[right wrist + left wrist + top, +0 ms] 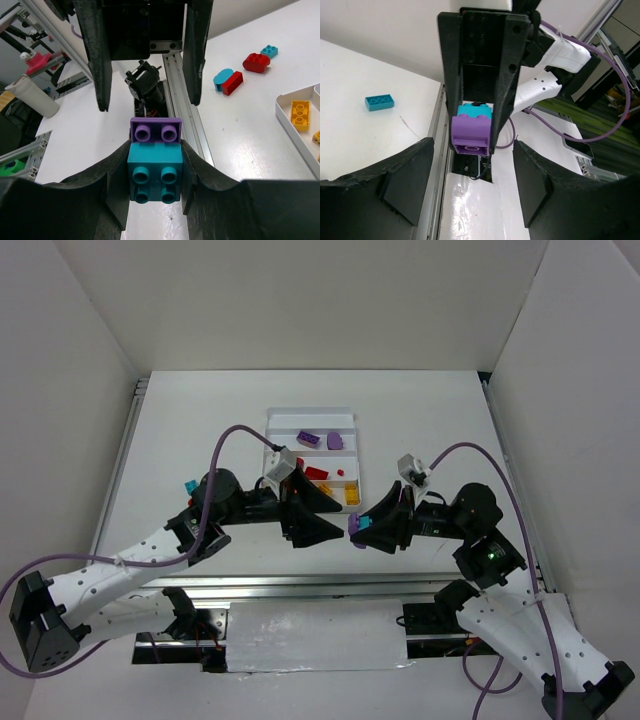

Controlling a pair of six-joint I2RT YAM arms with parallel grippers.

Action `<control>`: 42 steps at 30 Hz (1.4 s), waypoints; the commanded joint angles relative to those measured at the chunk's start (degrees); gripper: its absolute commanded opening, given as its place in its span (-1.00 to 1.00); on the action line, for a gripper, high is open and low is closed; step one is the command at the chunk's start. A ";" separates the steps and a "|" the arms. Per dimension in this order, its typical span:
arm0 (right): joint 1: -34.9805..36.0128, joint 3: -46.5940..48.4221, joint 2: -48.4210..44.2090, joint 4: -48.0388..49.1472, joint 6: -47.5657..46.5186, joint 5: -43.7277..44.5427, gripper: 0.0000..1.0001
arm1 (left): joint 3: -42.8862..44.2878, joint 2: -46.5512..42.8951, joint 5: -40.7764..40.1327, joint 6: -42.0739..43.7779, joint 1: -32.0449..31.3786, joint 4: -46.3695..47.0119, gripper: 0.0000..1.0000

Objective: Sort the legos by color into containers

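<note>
White perforated arm links (110, 575), black joints (218, 486), purple cables (237, 429), black left claw (342, 521), black right claw (362, 527)

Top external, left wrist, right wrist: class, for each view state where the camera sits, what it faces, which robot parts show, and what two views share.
Top external: above and behind the robot, looking down at the white tray; left arm, right arm, left gripper and right gripper show.
Left wrist: on the left arm, facing the right gripper; its own open fingers frame the bottom.
Right wrist: on the right arm, facing the left gripper; its own fingers clamp the purple-and-teal brick pair.
Shared: both wrist views show that pair.
</note>
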 commanded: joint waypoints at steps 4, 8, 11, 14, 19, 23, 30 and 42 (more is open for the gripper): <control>0.06 1.37 1.33 4.01 1.20 -0.87 -1.00 | 1.33 0.25 4.07 -0.82 -0.28 6.86 0.51; 0.24 2.25 2.64 5.51 2.52 -2.46 -1.00 | 1.68 1.74 4.52 -1.26 -0.36 7.74 0.49; 0.33 1.99 2.91 7.54 3.57 -2.72 -1.00 | 1.94 2.97 4.87 -1.53 -0.36 8.18 0.41; 0.50 2.25 3.79 8.15 3.84 -3.07 -1.00 | 2.47 3.59 5.04 -1.44 -0.45 8.10 0.35; 0.85 2.43 4.75 8.86 3.93 -2.90 -1.00 | 2.82 3.77 4.87 -0.91 -0.45 7.39 0.15; 0.94 2.25 5.28 8.42 3.40 -2.72 -1.00 | 2.73 2.89 4.52 -0.56 -0.45 6.87 -0.27; 1.47 1.11 5.37 9.13 2.97 -6.14 -0.26 | 2.91 2.98 5.83 -0.47 -0.54 7.39 -1.00; 1.29 2.78 -1.12 -2.57 -4.25 -1.41 0.50 | 2.38 0.61 5.92 3.39 -0.54 3.53 -1.00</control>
